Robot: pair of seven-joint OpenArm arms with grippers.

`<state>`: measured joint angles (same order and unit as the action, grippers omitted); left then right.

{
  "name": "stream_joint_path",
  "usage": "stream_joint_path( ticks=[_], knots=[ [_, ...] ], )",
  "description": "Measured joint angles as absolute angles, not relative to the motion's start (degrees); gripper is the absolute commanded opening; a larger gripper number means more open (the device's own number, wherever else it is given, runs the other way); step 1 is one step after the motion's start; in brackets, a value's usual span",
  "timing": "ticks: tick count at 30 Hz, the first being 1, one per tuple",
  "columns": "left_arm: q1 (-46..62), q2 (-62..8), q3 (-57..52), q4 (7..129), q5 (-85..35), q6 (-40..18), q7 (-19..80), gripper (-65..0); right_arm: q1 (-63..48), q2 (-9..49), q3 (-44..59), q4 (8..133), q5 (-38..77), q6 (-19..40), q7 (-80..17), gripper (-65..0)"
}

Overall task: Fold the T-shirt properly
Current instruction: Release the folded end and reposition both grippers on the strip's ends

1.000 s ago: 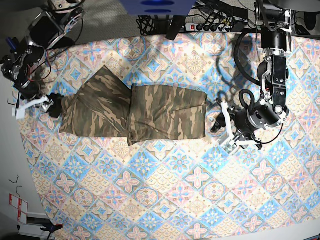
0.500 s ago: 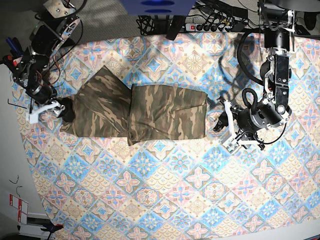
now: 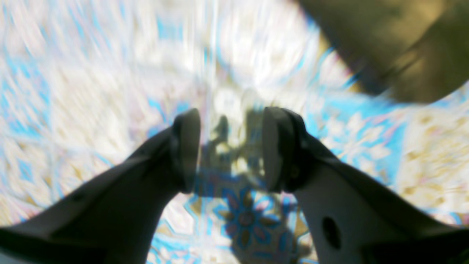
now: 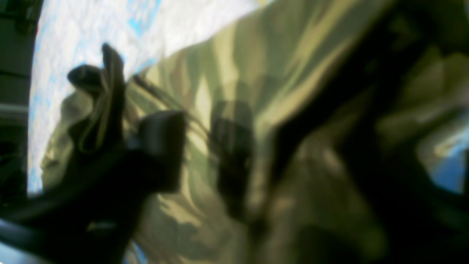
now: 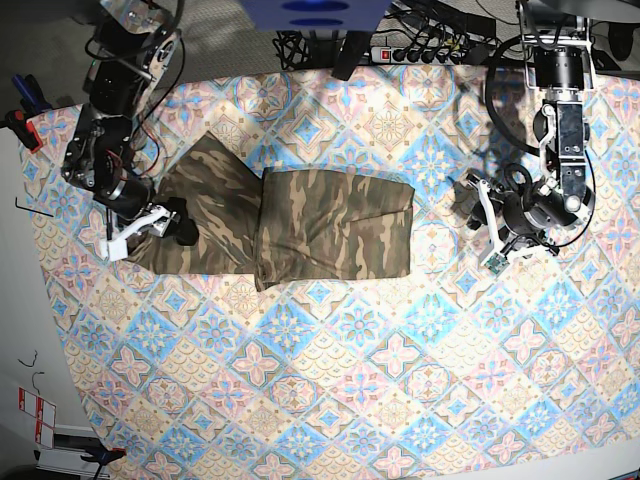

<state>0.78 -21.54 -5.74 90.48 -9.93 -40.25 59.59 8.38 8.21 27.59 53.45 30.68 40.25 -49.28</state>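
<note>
Since a second ago, right tool point(image 5: 170, 225) onto T-shirt point(image 5: 300, 225) sleeve.

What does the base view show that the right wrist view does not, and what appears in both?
Only the base view shows the whole T-shirt lying partly folded on the tablecloth, plus the left pincer off to the side over bare cloth. Only the right wrist view shows the right pincer close up, its fingers against bunched fabric. Both show camouflage cloth and patterned tablecloth.
</note>
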Motion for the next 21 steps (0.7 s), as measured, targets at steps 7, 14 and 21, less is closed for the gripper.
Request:
stream_joint_path(
  ticks=[7,14,21],
  knots=[
    [0.3,-14.2,-5.5,85.7,-5.7,-40.3,54.8,-38.9,8.0,8.1,27.5,53.1,29.8,40.1,-51.1,-64.3],
    [-3.0,-8.1,-0.2,78.3,-3.5,-39.7,51.5,-39.1,9.8,10.4,27.2,55.1,28.8,31.1,-53.9,-64.5],
    [-5.0,-1.7,0.5,70.9,-3.6,-40.1,48.0,-39.2,9.5,11.4,27.3,72.6,26.9,26.9,-62.3,-64.5]
  ],
)
